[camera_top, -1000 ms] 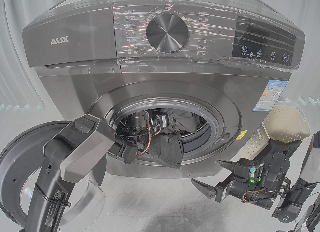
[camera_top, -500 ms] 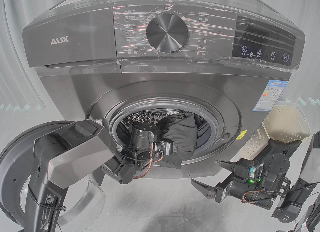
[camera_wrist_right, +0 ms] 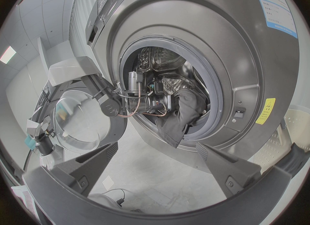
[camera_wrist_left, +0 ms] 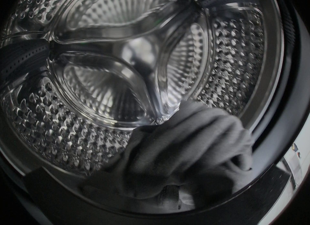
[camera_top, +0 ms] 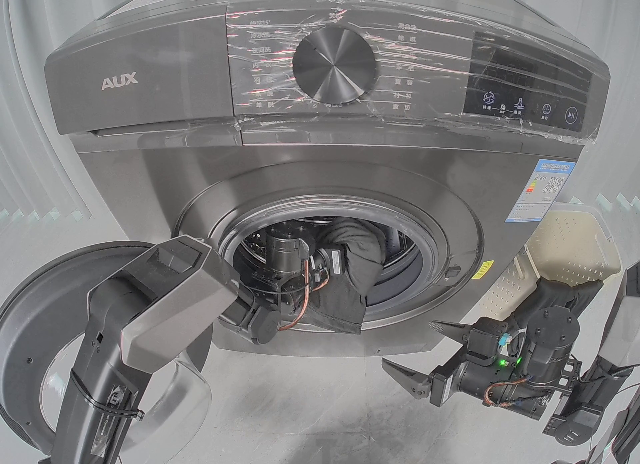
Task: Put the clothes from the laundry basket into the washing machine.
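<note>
Dark garment [camera_top: 348,282] hangs over the rim of the washing machine [camera_top: 167,172], the left gripper [camera_top: 335,261] closing on it; right gripper [camera_top: 410,345] gapes wide beside the laundry basket [camera_top: 575,245]

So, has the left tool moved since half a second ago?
Yes. The left tool has gone deeper past the washing machine's door ring with the dark garment.

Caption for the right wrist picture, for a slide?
Left gripper closes on a dark garment in the washing machine opening; open right gripper hangs outside.
</note>
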